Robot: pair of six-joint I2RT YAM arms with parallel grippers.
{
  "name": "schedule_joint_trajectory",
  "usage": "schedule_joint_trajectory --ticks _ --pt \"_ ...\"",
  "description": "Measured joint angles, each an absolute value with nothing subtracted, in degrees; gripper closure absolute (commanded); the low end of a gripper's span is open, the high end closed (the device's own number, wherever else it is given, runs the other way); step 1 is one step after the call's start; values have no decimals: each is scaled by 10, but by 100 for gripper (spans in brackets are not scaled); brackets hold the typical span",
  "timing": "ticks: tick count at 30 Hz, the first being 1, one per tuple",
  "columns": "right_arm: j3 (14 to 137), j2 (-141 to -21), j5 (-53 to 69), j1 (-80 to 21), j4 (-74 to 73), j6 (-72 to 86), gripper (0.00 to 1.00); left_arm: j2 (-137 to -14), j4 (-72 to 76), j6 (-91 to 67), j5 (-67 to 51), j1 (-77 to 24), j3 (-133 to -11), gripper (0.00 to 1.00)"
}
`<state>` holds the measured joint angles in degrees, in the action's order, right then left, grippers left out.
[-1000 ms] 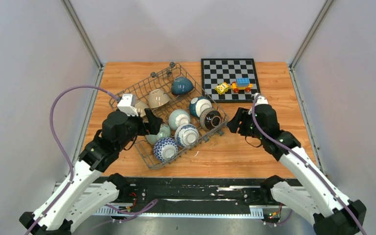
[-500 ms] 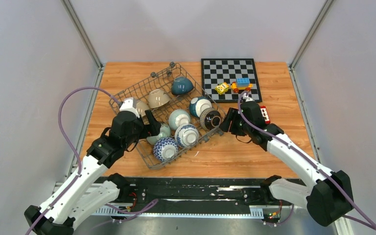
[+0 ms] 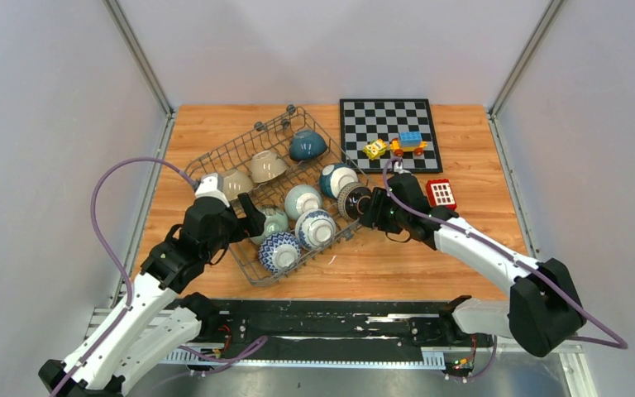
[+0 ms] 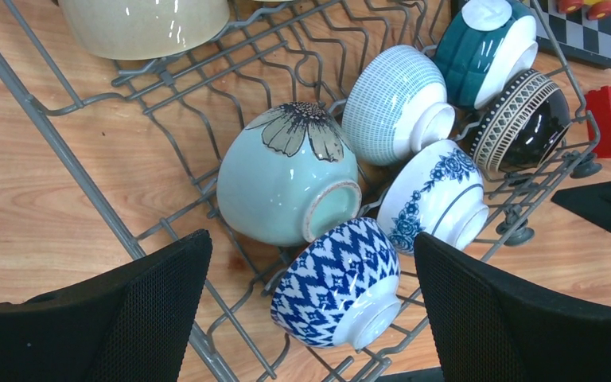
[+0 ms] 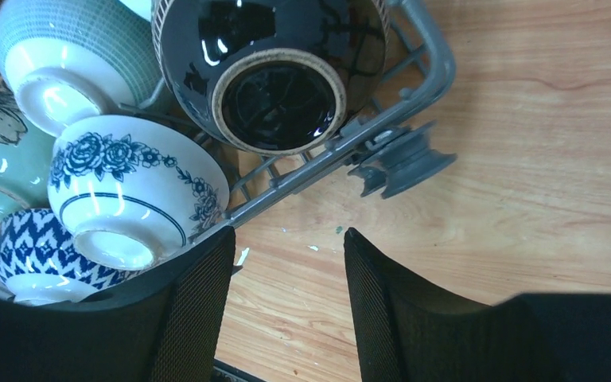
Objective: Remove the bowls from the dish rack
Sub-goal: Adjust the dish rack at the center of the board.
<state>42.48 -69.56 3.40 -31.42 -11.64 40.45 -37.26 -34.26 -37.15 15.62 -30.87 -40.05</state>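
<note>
**Over the dish rack, both grippers empty; no bowl unloaded yet**

Between the fingers of the left gripper (image 4: 312,239), spread to their widest, nothing is held. Directly beneath the gap, a pale green flowered bowl (image 4: 286,195) and a blue zigzag bowl (image 4: 334,282) lie on their sides, touching each other. Just past them, toward the right-hand finger, a blue-flowered white bowl (image 4: 437,199) is leaned among the wires. Beyond it, a green-lined bowl (image 4: 398,103), a teal-and-white bowl (image 4: 485,44) and a dark brown bowl (image 4: 525,119) are packed close together.

The right gripper (image 5: 288,239) is parted, with only the bare surface (image 5: 541,159) seen between its fingers, so nothing is gripped. It is held just outside the near rail of the dish rack (image 5: 318,161). Immediately ahead of its fingertips the dark brown bowl is propped against that rail, its foot ring turned toward the gripper.

Farthest from both grippers, a dark teal bowl (image 3: 307,145) is lodged at the rack's far end; two beige bowls are along its back-left side.

Every bowl that can be seen is inside the rack, and none has been set on the surface. The task is therefore judged to be at its very start, with the whole load left to lift out. The dark brown bowl and the zigzag bowl appear the nearest candidates.

Off to the right gripper's far side, a chessboard (image 3: 389,132) carrying toy blocks (image 3: 397,147) and a red block (image 3: 441,193) lie apart from the rack.
</note>
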Motion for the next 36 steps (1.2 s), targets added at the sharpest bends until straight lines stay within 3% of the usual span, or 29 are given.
schedule_joint_trajectory --ticks 17,28,30,34,36 --pt "427 -734 -1 -339 -119 410 76 -363 -358 -370 154 -309 -401 0" --pt "427 -729 -17 -298 -147 381 87 -396 -334 -366 110 -309 -399 0" --pt "427 -729 -16 -291 -148 377 81 -401 -328 -364 98 -309 -397 0" --pt "427 -713 -14 -288 -152 372 46 -402 -317 -357 80 -309 -397 0" --pt "427 -688 -13 -289 -155 368 38 -402 -313 -354 74 -309 -397 0"
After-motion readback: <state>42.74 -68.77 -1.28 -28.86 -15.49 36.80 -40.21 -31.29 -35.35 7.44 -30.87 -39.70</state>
